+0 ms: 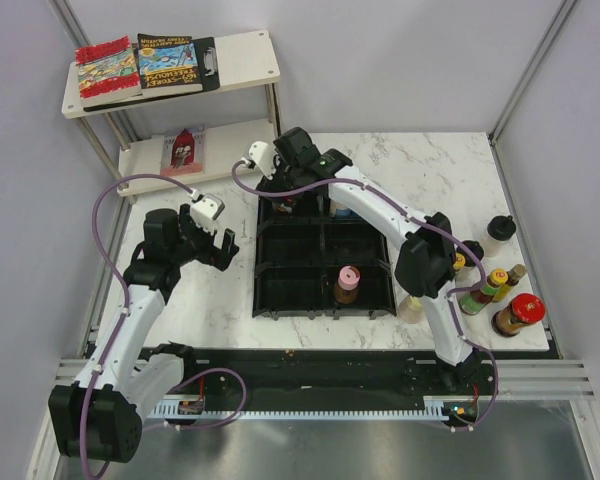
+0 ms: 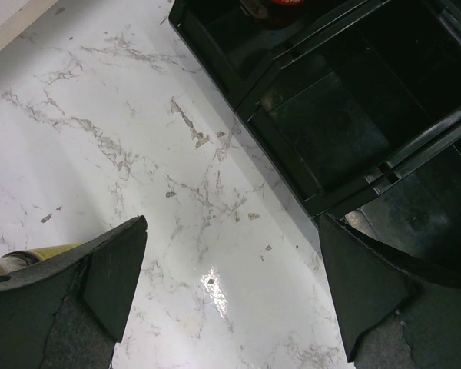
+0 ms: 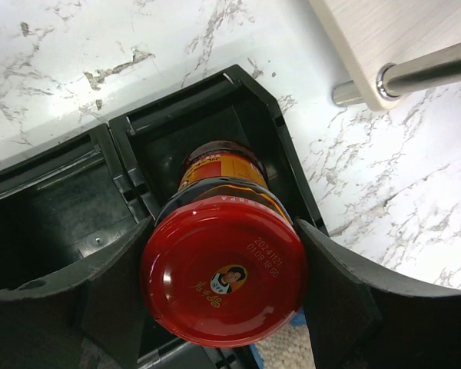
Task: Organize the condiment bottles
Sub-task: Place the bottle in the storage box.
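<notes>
Red-lidded jar, its label mostly hidden, sat clamped in our right fingers while our left fingers hung apart.

Open marble tabletop lay at 9 o'clock of the black tray; the left gripper hung over it, jaws spread wide, nothing between them. The tray's 11 o'clock compartment was blocked by a red-lidded jar with the right gripper closed against its sides. The right arm crossed above the tray from 4 o'clock to 11 o'clock, overhanging the right-hand compartments. A pink-capped bottle occupied the 6 o'clock compartment. A cluster of bottles crowded the table at 3 o'clock. A shelf and its post hemmed the 11 o'clock corner.
</notes>
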You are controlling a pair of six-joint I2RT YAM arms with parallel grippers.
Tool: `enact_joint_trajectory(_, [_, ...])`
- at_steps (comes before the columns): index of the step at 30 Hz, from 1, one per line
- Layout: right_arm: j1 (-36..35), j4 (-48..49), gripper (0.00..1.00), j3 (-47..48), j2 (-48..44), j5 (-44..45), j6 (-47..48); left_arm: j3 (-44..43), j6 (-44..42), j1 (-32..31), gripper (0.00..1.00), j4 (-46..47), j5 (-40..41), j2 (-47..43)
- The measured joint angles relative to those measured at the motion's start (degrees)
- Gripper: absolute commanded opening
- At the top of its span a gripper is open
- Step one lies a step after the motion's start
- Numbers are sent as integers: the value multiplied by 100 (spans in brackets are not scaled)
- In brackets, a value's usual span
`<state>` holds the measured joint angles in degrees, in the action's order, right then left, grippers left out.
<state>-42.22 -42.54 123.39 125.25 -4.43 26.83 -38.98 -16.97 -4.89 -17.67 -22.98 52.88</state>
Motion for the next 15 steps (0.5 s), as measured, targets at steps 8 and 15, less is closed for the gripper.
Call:
enact_joint_trajectory(8, [0, 157, 0, -166, 234, 24, 2, 0, 0, 0, 100, 4, 15, 2])
enact_joint_trajectory(15, [0, 358, 0, -214, 398, 20, -4, 0, 0, 0, 99, 11, 15, 22])
